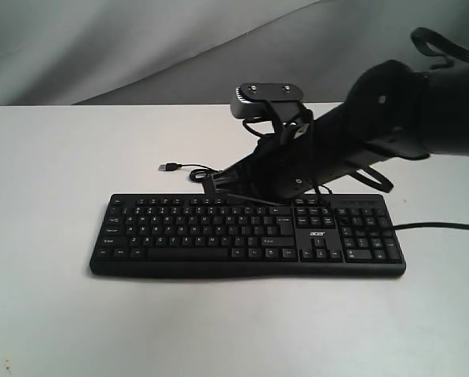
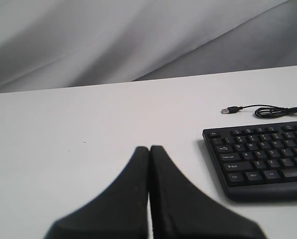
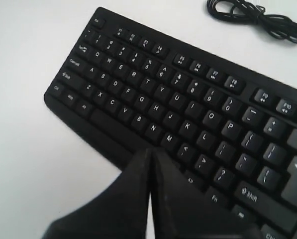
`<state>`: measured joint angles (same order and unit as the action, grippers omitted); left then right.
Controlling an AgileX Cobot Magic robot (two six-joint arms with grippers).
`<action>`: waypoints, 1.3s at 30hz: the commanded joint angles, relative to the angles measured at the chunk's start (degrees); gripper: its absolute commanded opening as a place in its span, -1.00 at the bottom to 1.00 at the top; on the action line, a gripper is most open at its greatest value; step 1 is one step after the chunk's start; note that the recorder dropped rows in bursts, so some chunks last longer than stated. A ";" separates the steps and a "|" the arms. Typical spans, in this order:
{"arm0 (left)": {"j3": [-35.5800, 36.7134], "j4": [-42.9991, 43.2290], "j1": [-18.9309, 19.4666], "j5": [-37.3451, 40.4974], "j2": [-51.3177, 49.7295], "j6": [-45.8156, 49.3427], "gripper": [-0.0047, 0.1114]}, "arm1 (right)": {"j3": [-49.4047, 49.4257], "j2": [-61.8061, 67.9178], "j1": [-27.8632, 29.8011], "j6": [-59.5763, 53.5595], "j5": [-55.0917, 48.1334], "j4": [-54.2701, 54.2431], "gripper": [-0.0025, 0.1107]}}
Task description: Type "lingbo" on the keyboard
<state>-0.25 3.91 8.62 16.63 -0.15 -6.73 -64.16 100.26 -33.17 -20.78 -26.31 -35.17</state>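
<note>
The black keyboard (image 1: pixel 218 236) lies flat across the middle of the white table, with its number pad and "acer" logo on the right. My right gripper (image 1: pixel 212 185) is shut with nothing in it and reaches in from the right, raised above the keyboard. In the right wrist view its tips (image 3: pixel 150 152) show against the bottom row, beside the M and comma keys of the keyboard (image 3: pixel 153 94). My left gripper (image 2: pixel 149 148) is shut and empty over bare table, to the left of the keyboard (image 2: pixel 260 154). The left arm is out of the exterior view.
The keyboard's thin USB cable (image 1: pixel 188 167) lies coiled behind it with the plug (image 1: pixel 169 166) loose on the table. Another black cable (image 1: pixel 446 227) runs off to the right. A grey cloth backdrop (image 1: pixel 140 47) hangs behind the white table (image 1: pixel 45 314).
</note>
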 commanded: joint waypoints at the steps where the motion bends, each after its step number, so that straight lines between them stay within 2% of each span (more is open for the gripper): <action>1: 0.25 -0.46 0.11 -0.26 0.15 -0.23 -0.91 | -5.82 4.91 -0.16 1.62 -2.05 5.19 -0.96; 10: 0.25 -0.46 0.11 -0.26 0.15 -0.23 -0.91 | -11.64 12.89 0.03 8.79 -4.87 12.43 -0.96; 39: 0.25 -0.46 0.11 -0.26 0.15 -0.23 -0.91 | -11.64 16.94 0.03 9.01 -1.40 11.70 -0.96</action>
<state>-0.25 3.91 8.62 16.63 -0.15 -6.73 -75.57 117.13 -33.17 -11.87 -28.38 -23.45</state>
